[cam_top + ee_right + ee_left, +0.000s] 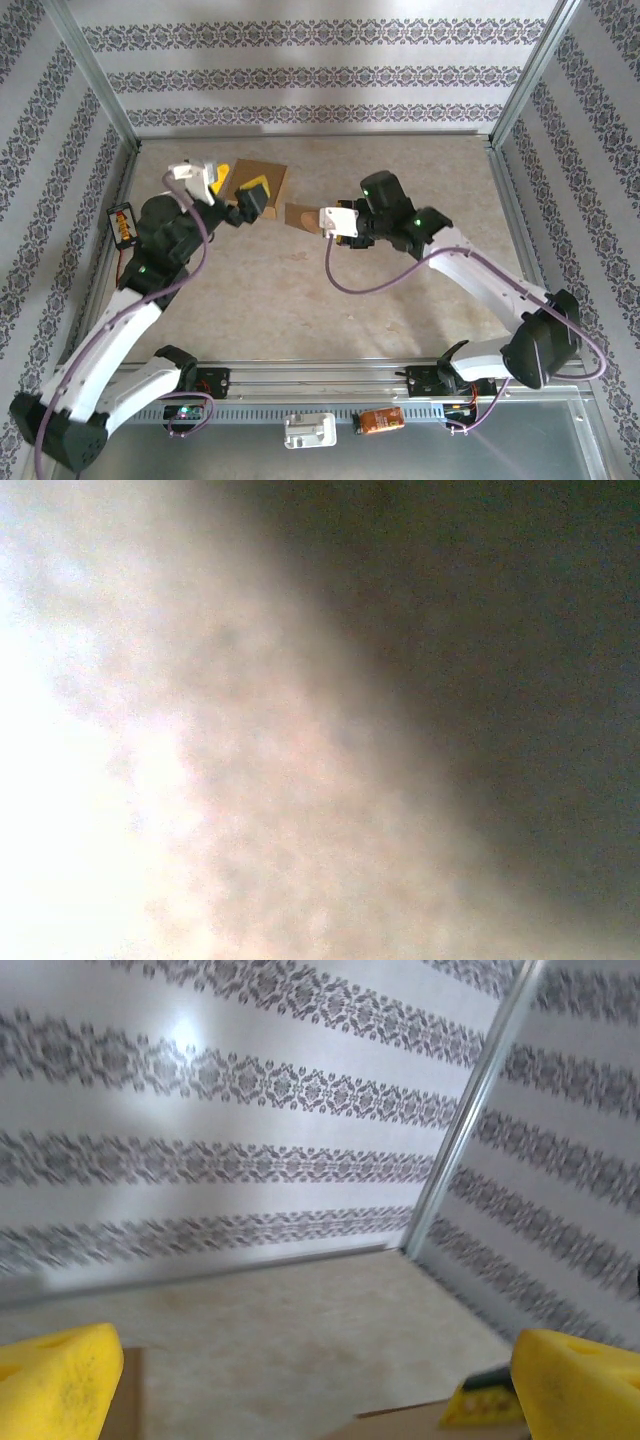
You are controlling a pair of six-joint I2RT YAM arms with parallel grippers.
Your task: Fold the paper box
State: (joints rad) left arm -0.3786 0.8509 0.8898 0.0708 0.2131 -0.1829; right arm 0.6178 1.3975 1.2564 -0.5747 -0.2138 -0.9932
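Paper box [268, 172]: likely light, thin, easily creased; best taken at a flap edge.
Left fingers [55, 1385]: spread, empty.
Right fingers [316, 220]: grip unclear.

Left gripper [238, 186] is clear of the paper box [272, 170]; right gripper sits at it.

Brown paper box [268, 172], lying flat, far centre-left

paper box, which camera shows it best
Top external: the flat brown paper box lies on the table, seen from above. Left wrist catches its brown edge at the bottom; right wrist is too blurred to tell.
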